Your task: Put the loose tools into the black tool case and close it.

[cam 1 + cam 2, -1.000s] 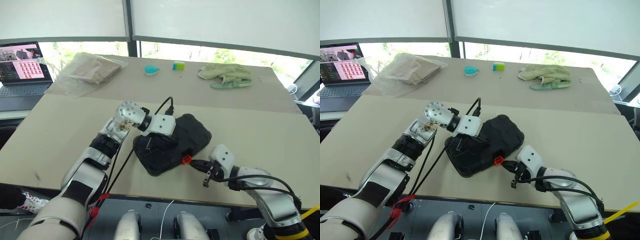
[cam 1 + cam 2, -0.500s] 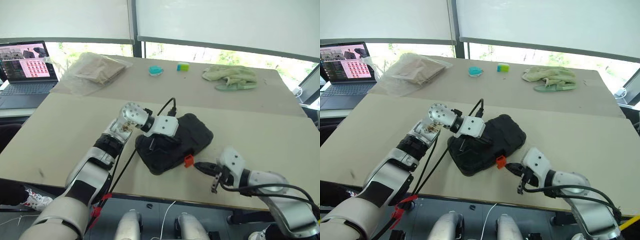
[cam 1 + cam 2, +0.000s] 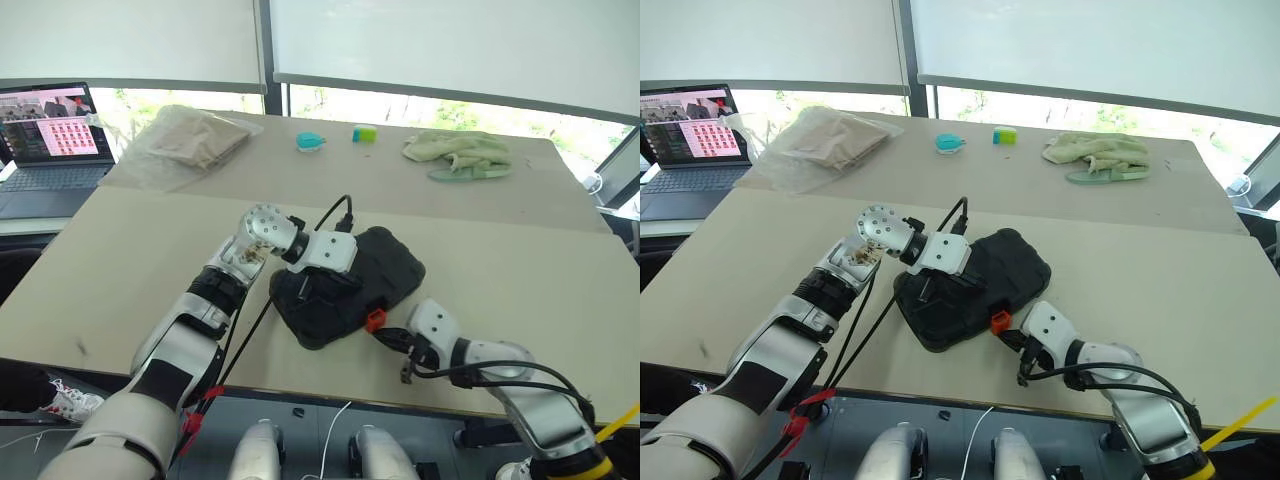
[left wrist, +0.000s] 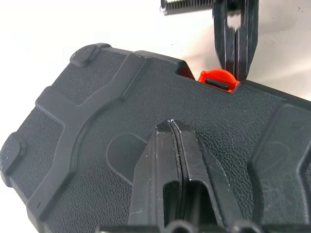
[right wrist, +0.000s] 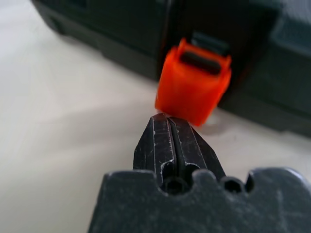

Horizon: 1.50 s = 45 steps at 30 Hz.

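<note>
The flat black textured plastic tool case (image 3: 348, 285) lies shut near the front edge of the pale desk (image 3: 520, 260), its small orange latch (image 5: 193, 83) still sticking out unfastened. The right gripper (image 5: 172, 141), fingers pressed together, points at the latch from just beside it; a glancing push could slide off the latch or shove the whole case sideways. The left gripper (image 4: 179, 155), also pressed together, rests on the lid; if it lets up, the case may skate or gape.
</note>
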{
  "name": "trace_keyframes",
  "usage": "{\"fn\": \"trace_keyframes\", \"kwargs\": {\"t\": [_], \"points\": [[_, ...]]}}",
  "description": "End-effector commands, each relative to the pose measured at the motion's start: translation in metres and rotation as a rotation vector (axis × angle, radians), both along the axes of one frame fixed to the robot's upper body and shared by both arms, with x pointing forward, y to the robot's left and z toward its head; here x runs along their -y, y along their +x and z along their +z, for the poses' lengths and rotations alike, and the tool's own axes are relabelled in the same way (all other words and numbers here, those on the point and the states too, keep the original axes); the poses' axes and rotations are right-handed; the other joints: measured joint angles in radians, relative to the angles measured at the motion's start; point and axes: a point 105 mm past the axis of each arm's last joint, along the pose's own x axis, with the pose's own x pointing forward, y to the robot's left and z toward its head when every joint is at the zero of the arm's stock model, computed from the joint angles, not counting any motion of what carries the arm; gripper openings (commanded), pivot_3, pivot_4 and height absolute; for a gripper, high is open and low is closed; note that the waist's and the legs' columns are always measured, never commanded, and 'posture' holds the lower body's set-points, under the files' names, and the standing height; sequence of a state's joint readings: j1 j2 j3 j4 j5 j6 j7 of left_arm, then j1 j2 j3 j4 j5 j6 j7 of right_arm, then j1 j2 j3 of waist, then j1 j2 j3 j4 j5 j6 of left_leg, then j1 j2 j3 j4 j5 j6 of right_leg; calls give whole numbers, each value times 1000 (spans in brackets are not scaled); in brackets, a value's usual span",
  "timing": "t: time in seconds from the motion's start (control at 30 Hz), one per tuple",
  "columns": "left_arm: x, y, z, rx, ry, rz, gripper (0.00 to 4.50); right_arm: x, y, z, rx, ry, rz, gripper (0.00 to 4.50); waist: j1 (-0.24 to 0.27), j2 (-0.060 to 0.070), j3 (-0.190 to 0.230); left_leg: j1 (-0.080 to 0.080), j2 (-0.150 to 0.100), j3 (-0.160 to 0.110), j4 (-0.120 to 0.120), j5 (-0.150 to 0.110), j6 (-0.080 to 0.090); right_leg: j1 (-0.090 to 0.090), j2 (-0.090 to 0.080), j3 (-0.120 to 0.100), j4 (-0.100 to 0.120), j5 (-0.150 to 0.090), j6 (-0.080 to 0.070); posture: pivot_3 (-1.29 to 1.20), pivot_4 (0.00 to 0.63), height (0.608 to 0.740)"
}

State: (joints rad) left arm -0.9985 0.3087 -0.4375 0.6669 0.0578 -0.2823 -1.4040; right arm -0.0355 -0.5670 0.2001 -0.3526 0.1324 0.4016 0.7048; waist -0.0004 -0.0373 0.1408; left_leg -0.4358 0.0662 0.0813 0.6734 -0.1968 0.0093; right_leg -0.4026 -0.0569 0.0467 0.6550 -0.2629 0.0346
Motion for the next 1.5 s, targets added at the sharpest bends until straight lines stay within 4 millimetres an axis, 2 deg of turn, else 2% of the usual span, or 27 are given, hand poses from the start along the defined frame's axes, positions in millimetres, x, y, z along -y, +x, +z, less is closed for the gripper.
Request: {"fn": "trace_keyframes", "kwargs": {"t": [0.03,0.13,0.27,0.37,0.6,0.8,1.07,1.2,1.3,1.4,1.43,1.47,1.5], "points": [[-3,-6,-24,-42,104,-14,69,-9,17,19,151,52,-41,0,-7,-1,0,0,0,0,0,0,0,0,0,0,0,0,0,0,150,740],[-2,-7,-25,-45,104,-18,69,-10,21,36,222,131,-68,0,-18,-1,0,1,1,0,0,0,0,0,2,1,1,0,-1,0,150,740],[1,-8,-25,-45,102,-23,69,-9,14,59,303,190,-55,0,-18,0,0,1,1,0,0,0,0,-2,2,2,2,1,-1,0,150,740],[2,-8,-26,-45,103,-23,69,-9,11,68,320,203,-50,0,-17,0,0,1,1,1,0,0,0,-2,2,3,2,1,-1,0,150,740],[0,-6,-27,-42,108,-15,69,-11,11,66,277,170,-35,0,-16,0,1,0,1,1,0,0,0,-2,2,3,2,1,-1,0,150,740],[-5,-1,-29,-34,114,13,69,-13,12,77,267,161,5,0,-17,0,1,1,1,1,0,0,0,-2,2,3,2,1,-1,0,150,740],[-14,6,-33,-29,116,66,69,-16,12,78,222,163,47,0,-18,0,1,2,1,1,0,0,0,-1,2,3,2,1,-1,0,150,740],[-18,9,-32,-30,98,102,69,-13,11,72,209,100,69,0,-12,0,1,2,1,1,0,0,0,-1,2,3,1,0,-1,0,150,740],[-34,16,-20,-76,58,177,69,-1,-3,72,149,51,118,0,-10,0,1,1,0,1,0,0,0,-1,1,3,1,0,-1,0,150,740],[-64,17,0,-157,5,253,734,21,-21,84,81,26,170,0,-17,1,1,1,0,1,0,0,0,-2,1,3,1,0,-1,0,150,740],[-78,15,8,-186,-11,278,971,31,-26,91,54,19,183,578,-24,1,1,1,0,2,-1,0,0,-2,1,4,2,0,-1,0,150,740],[-90,13,15,-211,-21,303,1500,40,-31,97,29,15,191,886,-29,1,1,2,1,2,-3,0,0,-3,1,5,2,0,-1,0,150,740],[-105,8,23,-247,-35,329,1790,50,-36,105,3,15,199,1145,-33,1,1,3,1,2,-4,0,0,-2,2,6,1,0,-2,0,150,740]]}}
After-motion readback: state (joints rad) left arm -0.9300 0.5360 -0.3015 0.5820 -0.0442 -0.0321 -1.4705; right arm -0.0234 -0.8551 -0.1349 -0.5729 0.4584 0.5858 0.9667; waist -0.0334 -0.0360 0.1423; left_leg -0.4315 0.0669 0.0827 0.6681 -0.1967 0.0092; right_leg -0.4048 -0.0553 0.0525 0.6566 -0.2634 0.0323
